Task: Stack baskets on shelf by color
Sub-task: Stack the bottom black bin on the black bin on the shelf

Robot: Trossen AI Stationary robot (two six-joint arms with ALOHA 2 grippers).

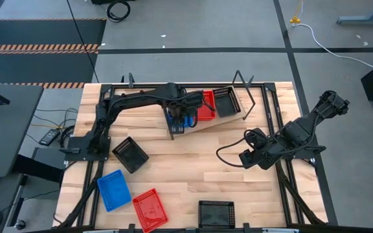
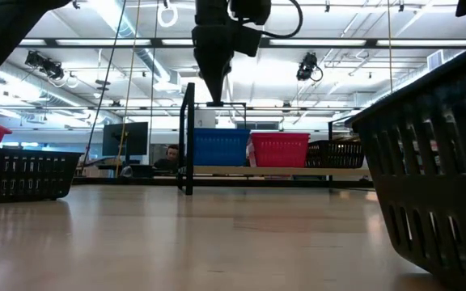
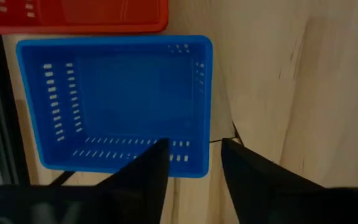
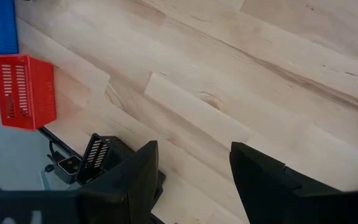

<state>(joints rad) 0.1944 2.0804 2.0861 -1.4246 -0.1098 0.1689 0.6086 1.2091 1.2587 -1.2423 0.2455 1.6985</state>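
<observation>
Fingers of the left gripper spread above blue basket on shelf, red basket just beside, right gripper spread over bare tabletop.

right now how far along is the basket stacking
Done: the shelf carries a blue basket, a red one and a black one, side by side. How many are stacked in each I can't tell. In hand: nothing; the left gripper hovers open over the blue basket, the right gripper waits open. Left: two black, one blue and one red on the table.
</observation>
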